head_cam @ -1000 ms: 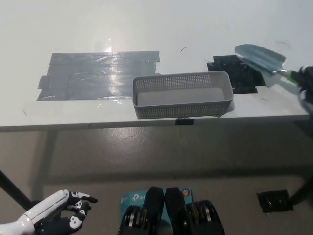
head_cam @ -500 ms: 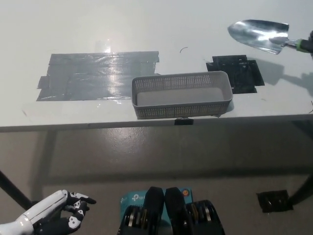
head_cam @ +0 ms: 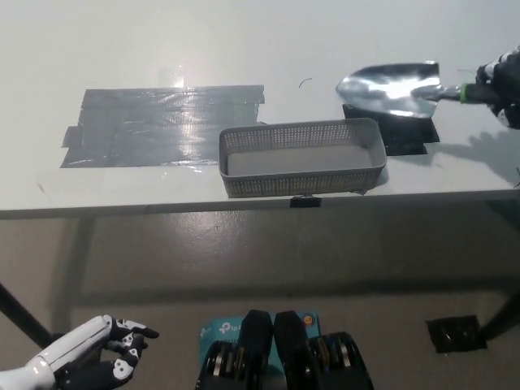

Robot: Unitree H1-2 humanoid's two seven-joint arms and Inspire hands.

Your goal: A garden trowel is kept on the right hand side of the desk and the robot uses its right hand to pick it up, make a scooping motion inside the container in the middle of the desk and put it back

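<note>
A garden trowel with a shiny metal blade [head_cam: 392, 88] hangs in the air above the desk, just behind the right end of the grey mesh container [head_cam: 302, 157]. My black right hand [head_cam: 502, 83] at the picture's right edge is shut on the trowel's handle, with the blade pointing left. The container stands in the middle of the desk near its front edge and looks bare inside. My white left hand [head_cam: 91, 352] rests at the lower left, below the desk, fingers loosely curled and holding nothing.
A black tape patch [head_cam: 406, 130] lies on the desk under the trowel, to the right of the container. A large grey tape patch [head_cam: 158, 123] covers the desk's left part. The desk's front edge [head_cam: 162, 207] runs across the middle of the picture.
The trowel has risen off the black patch and swung left toward the container. My right hand has come further into view at the right edge. The left hand has stayed put.
</note>
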